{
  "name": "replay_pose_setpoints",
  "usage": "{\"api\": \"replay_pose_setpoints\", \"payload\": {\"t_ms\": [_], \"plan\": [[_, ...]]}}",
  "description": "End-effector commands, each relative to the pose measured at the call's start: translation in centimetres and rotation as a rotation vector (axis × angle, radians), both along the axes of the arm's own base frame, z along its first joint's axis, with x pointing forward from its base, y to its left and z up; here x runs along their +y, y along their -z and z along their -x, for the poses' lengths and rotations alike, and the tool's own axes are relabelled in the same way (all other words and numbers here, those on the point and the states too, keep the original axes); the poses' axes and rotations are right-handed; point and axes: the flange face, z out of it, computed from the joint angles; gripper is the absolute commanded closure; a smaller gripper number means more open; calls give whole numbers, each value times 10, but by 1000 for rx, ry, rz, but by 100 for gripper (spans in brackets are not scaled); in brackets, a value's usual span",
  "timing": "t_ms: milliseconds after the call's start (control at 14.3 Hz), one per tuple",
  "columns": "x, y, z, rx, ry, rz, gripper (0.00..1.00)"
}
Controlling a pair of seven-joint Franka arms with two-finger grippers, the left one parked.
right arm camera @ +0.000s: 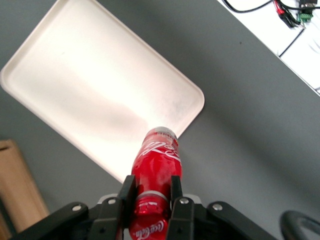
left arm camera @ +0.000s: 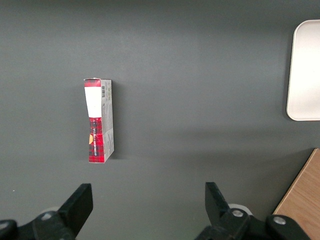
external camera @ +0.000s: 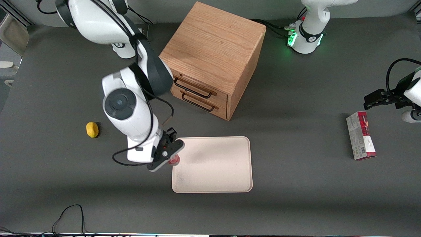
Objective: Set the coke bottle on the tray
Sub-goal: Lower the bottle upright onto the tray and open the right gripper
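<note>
The right arm's black two-finger gripper (external camera: pixel 171 154) hangs above the tray's edge at the working arm's end, clamped on the small slim all-red plastic coke bottle (right arm camera: pixel 156 165) with white lettering. In the wrist view both fingers (right arm camera: pixel 175 192) press the bottle's waist, one on each side, so the bottle is carried clear of the surface, not resting. It points out from the gripper toward the large flat cream-white rectangular tray (right arm camera: pixel 75 85) with its low rim and rounded corners; its tip shows over the tray rim, so the carry looks nearly done. In the front view only a sliver of the red bottle (external camera: pixel 174 160) shows under the gripper, at the tray (external camera: pixel 217 164) border.

Judgement: transport phase, late; what is left is moving further in over the tray, lowering and letting go. A release this close to the rim risks the bottle rolling off, since it is round and slim.

Bystanders: a small yellow lemon (external camera: pixel 92 129) near the working arm's end, a wooden two-drawer cabinet (external camera: pixel 213 56) farther from the front camera than the tray, and a red-and-grey rectangular carton (external camera: pixel 360 135) toward the parked arm's end. None of them is in the way.
</note>
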Motion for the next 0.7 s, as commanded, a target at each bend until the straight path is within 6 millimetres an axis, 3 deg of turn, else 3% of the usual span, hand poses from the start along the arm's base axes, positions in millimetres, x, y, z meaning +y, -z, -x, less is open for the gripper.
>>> {"api": "replay_pose_setpoints", "payload": {"t_ms": [0,140,349,628], "plan": [[9,32,-17,-56,-6,-6,100],[13,59,-23,-71,-9,-8,100],[15,84,-26,-61,-5,-6,100],[15,100,-26,-47,-7,-2,100]]}}
